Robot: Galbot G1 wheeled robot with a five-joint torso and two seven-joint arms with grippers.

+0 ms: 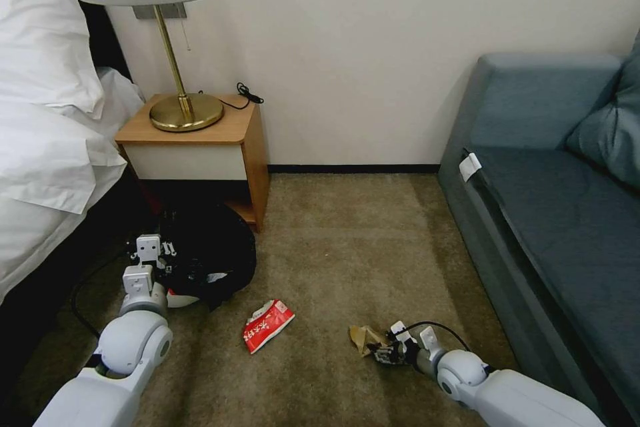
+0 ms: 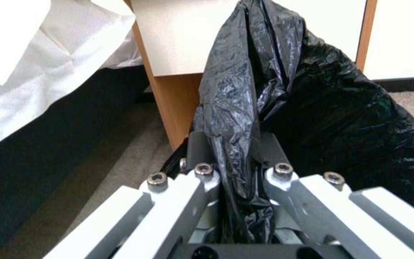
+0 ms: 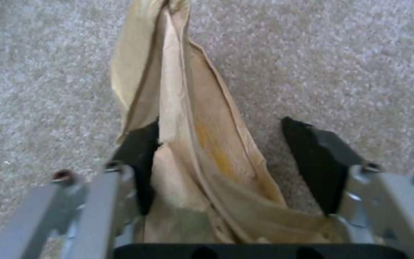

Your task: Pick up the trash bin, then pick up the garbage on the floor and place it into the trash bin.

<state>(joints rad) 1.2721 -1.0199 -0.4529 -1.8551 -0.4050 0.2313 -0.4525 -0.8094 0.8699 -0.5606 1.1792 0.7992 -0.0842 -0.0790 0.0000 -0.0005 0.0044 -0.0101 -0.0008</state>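
Observation:
The trash bin [image 1: 212, 255], white with a black bag [image 2: 341, 118] draped over it, is held tilted above the carpet in front of the nightstand. My left gripper [image 1: 172, 263] [image 2: 231, 145] is shut on a fold of the bag at the bin's rim. A red-and-white packet [image 1: 268, 325] of garbage lies flat on the carpet between the arms. A crumpled tan paper bag [image 1: 363, 337] [image 3: 188, 144] lies further right. My right gripper [image 1: 383, 351] [image 3: 221, 126] is down at the floor, open, its black pads [image 3: 314, 151] on either side of the paper bag.
A wooden nightstand [image 1: 250, 147] with a brass lamp [image 1: 185, 112] stands against the wall behind the bin. The bed [image 1: 47, 147] borders the left side, and a blue sofa [image 1: 553, 213] borders the right. A black cable [image 1: 83, 287] loops from my left arm to its gripper.

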